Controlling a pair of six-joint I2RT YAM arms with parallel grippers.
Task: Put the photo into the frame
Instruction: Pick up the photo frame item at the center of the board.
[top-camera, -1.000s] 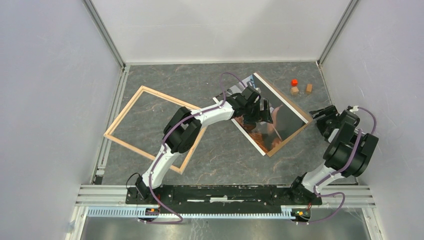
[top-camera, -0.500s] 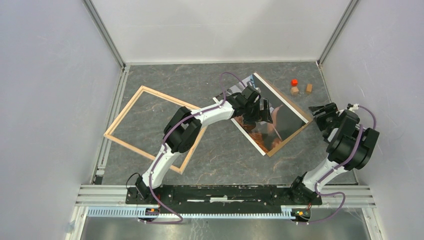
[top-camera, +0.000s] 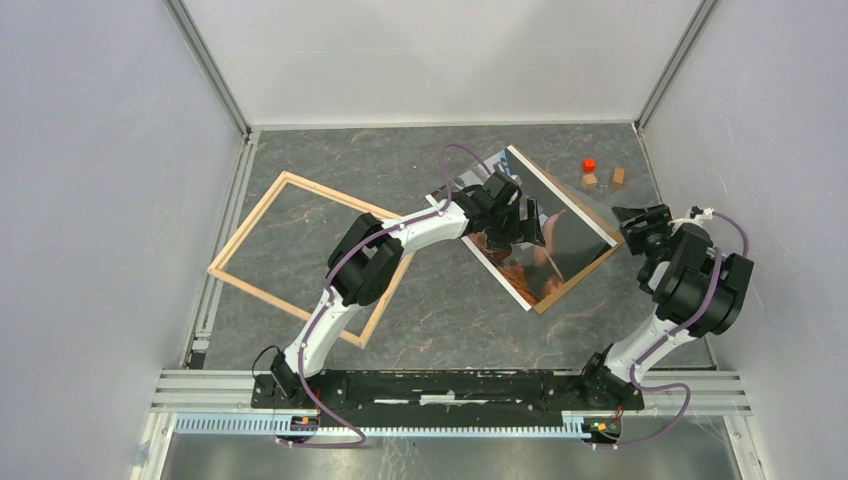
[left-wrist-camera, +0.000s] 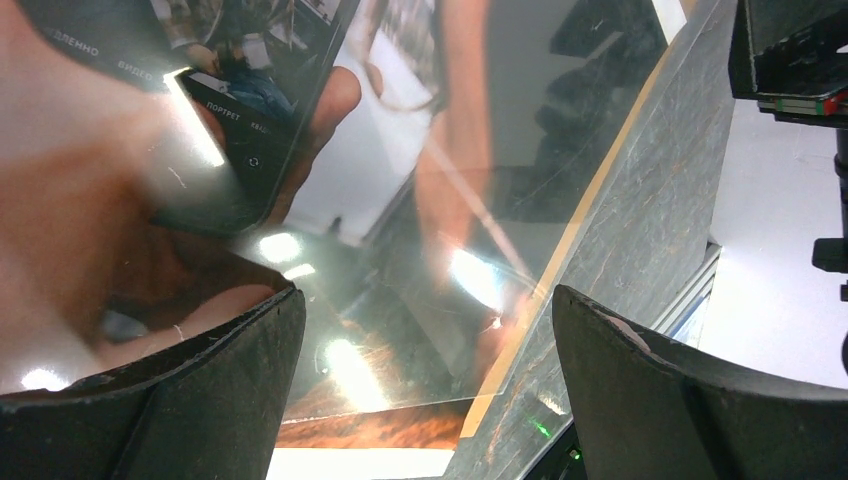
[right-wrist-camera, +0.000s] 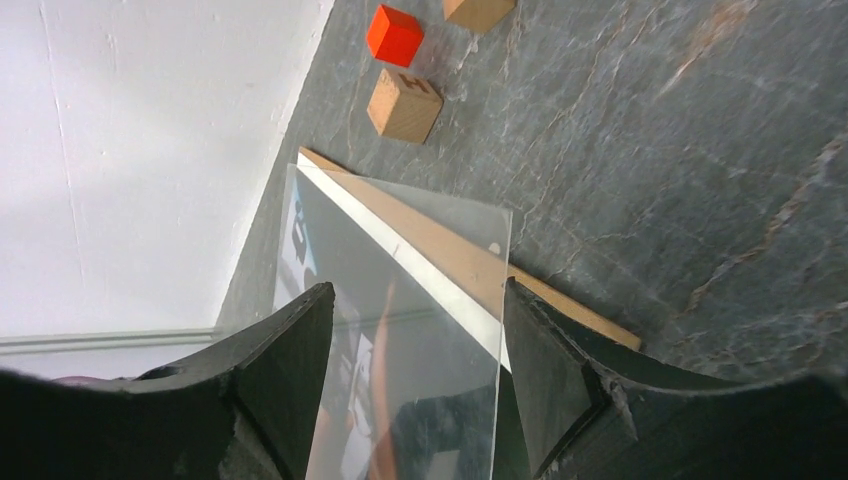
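Note:
The photo (top-camera: 575, 235) lies face up at centre right on a brown backing board (top-camera: 575, 284), under a clear sheet (right-wrist-camera: 400, 260). The frame (top-camera: 248, 222), pale wood, lies flat to the left, apart from the photo. My left gripper (top-camera: 530, 225) hovers low over the photo (left-wrist-camera: 420, 150), open wide with nothing between its fingers (left-wrist-camera: 425, 300). At the stack's right corner my right gripper (top-camera: 628, 215) is open, and its fingers (right-wrist-camera: 418, 290) stand either side of the clear sheet's corner. The sheet's edge runs close along the inner side of the right-hand finger.
A red block (top-camera: 589, 164) and two wooden blocks (top-camera: 589, 181) (top-camera: 618, 176) sit near the back right wall, just beyond the stack's corner. Enclosure walls stand close on the left, back and right. The left arm lies across the frame's right corner.
My right gripper has moved left, onto the stack's right corner, with its jaws narrowing a little. The left arm, photo and frame have not moved.

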